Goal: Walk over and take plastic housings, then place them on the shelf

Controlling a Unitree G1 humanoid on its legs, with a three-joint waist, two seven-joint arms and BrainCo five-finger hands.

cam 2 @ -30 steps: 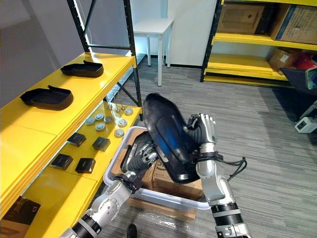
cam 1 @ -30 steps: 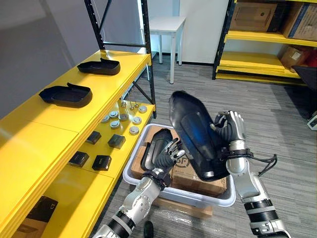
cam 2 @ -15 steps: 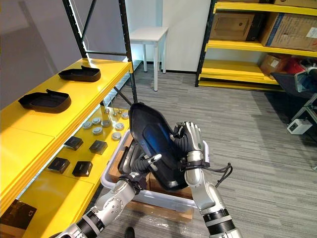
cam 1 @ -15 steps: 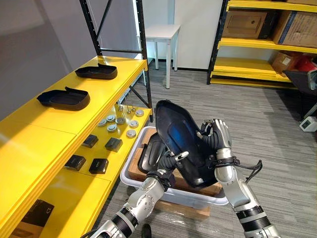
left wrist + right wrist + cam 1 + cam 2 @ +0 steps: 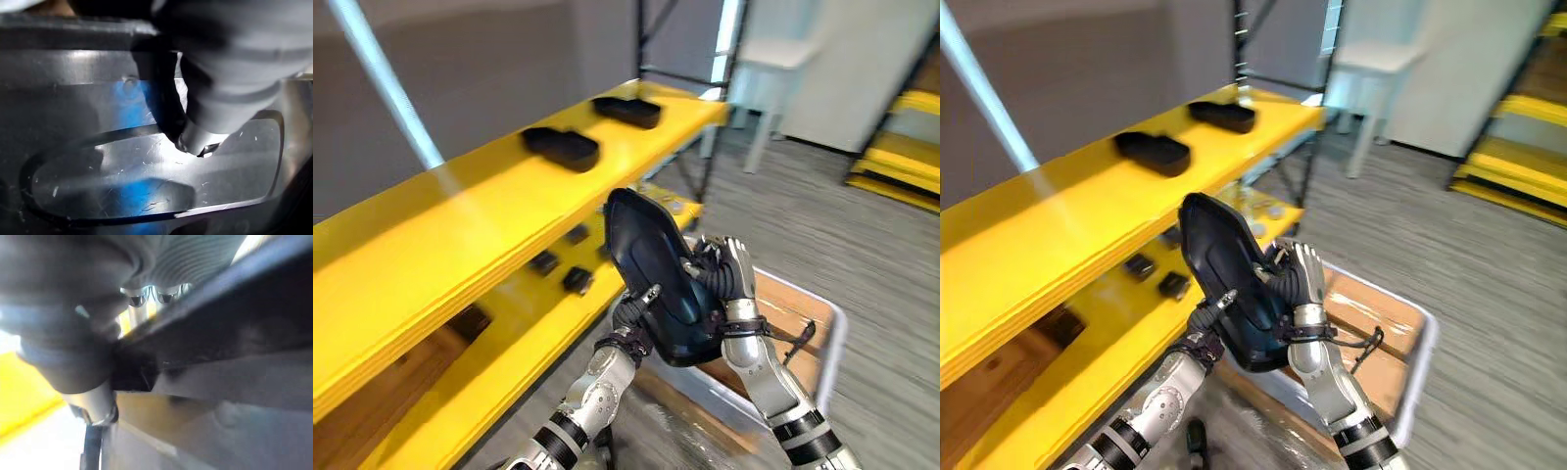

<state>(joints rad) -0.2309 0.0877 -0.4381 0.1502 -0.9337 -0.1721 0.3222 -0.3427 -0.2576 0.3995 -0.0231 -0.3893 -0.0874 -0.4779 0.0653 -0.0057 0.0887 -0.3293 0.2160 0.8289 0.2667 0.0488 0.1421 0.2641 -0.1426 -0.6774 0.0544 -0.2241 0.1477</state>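
Centre frame, a black plastic housing (image 5: 656,269) stands tilted on edge, gripped from both sides: left robot hand (image 5: 629,318) underneath, right robot hand (image 5: 732,282) curled round its rim, just beside the yellow shelf (image 5: 460,220).

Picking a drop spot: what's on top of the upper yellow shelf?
Two black housings lie toward the shelf's far end. The held housing covers part of its front edge.

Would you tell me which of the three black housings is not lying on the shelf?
The held housing, on edge between the left hand and right hand; the nearer housing and farther housing lie flat on the yellow shelf.
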